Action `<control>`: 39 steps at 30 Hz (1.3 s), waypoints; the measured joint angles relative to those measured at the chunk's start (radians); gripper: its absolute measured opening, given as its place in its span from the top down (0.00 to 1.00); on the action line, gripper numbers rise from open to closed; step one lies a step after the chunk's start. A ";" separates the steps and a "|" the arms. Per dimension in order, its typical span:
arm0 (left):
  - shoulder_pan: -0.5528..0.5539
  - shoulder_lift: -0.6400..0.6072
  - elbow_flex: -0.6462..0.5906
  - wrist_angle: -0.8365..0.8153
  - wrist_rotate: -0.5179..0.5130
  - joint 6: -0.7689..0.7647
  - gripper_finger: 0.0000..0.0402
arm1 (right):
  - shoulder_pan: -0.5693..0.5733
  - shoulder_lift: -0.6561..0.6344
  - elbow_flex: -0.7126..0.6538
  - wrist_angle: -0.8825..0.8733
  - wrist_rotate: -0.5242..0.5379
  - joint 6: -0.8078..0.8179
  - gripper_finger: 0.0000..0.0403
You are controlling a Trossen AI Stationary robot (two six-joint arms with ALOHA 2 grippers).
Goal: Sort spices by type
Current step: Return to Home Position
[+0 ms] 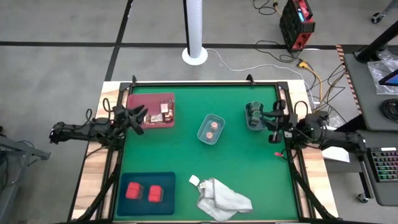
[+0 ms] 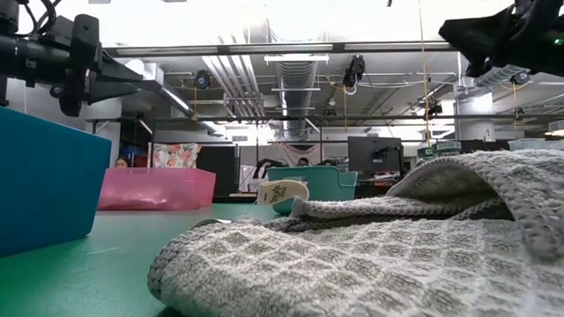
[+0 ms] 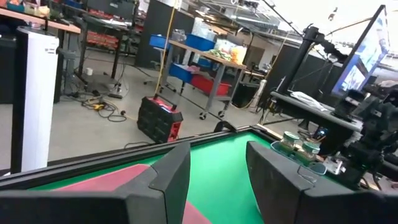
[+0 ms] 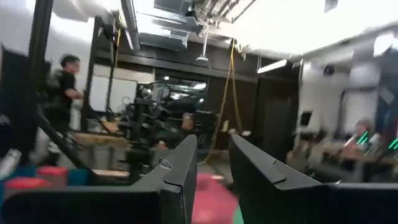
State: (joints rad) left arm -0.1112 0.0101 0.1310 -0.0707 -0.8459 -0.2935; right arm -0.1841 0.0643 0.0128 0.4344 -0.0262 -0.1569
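Left gripper (image 1: 142, 117): fingers stood apart, over the pink tray (image 1: 149, 99).
Right gripper (image 1: 268, 119): fingers stood apart, empty.
Cloth (image 1: 224, 198): lay well apart from both.
Pink blocks (image 1: 143, 193): sat well apart from left gripper.
Sachets (image 1: 163, 112): lay just beside left gripper.
Green jars (image 1: 254, 114): stood just beside right gripper.
Tan-topped jars (image 1: 211, 129): stood between the grippers.

Left arm — stretched level, pointing inward, left gripper (image 1: 140, 116) fingers parted, empty | Right arm — stretched level, pointing inward, right gripper (image 1: 268, 118) fingers parted, empty
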 joint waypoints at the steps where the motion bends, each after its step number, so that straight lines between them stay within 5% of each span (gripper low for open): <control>1: 0.000 -0.001 0.000 0.001 0.000 0.000 0.65 | 0.000 0.007 0.000 0.000 0.000 0.040 0.80; 8: 0.000 0.000 0.000 0.001 0.000 0.000 0.65 | 0.000 0.051 0.000 -0.013 0.000 0.271 0.84; 15: 0.000 0.003 -0.011 0.065 0.010 0.047 0.65 | 0.000 0.072 0.000 -0.013 0.000 0.316 0.85; 17: 0.002 0.000 -0.023 0.081 0.147 0.083 0.65 | 0.000 0.075 0.000 -0.013 0.000 0.316 0.85; 20: 0.001 -0.009 -0.046 0.076 0.663 0.145 0.65 | 0.000 0.075 0.000 -0.015 0.000 0.316 0.83; 21: 0.002 -0.010 -0.056 0.081 0.762 0.134 0.65 | 0.000 0.075 0.000 -0.016 0.000 0.316 0.83; 31: 0.035 -0.006 -0.121 0.106 0.949 0.174 0.65 | 0.000 0.075 0.000 -0.022 0.000 0.314 0.77; 39: 0.036 0.000 -0.121 0.107 0.960 0.335 0.65 | 0.000 0.075 0.000 -0.029 0.000 0.314 0.75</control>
State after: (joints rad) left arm -0.0753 0.0100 0.0105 0.0360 0.1143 0.0415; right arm -0.1841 0.1390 0.0128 0.4049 -0.0259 0.1574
